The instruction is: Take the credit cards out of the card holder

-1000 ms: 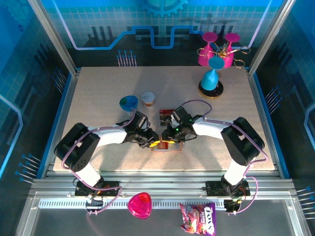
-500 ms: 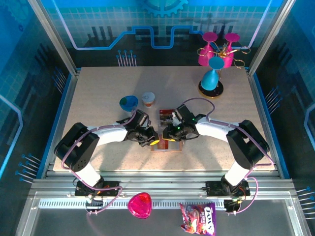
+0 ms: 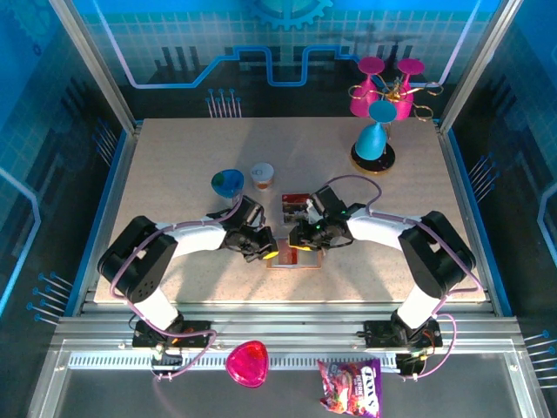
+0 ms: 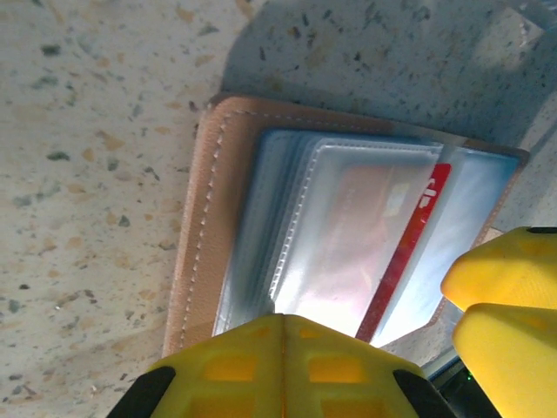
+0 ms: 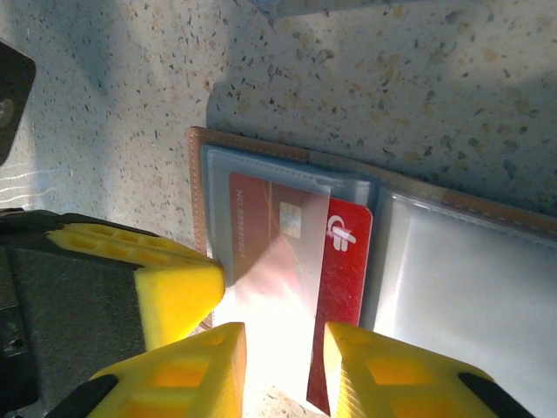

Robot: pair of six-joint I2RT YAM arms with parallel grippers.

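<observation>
Card holder (image 3: 284,264) lies open flat on the surface (image 3: 174,157), near centre, both pincers at it.
Behind it: dark red-banded card (image 3: 295,204) just beside; teal bowl (image 3: 228,182) and small cup (image 3: 262,175) near; blue goblet (image 3: 373,132) and pink goblets (image 3: 383,83) well apart. Red card (image 5: 346,261) sits under a clear sleeve (image 4: 348,226). Left pincer (image 4: 280,324) closed together at the holder's edge. Right pincer (image 5: 285,338) has fingers apart over the red card's near end, crowding the left one.

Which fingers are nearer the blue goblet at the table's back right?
Right. The right fingers work over the wallet, the goblet back and to their right; the left fingers are at the wallet's left edge, farther off.
</observation>
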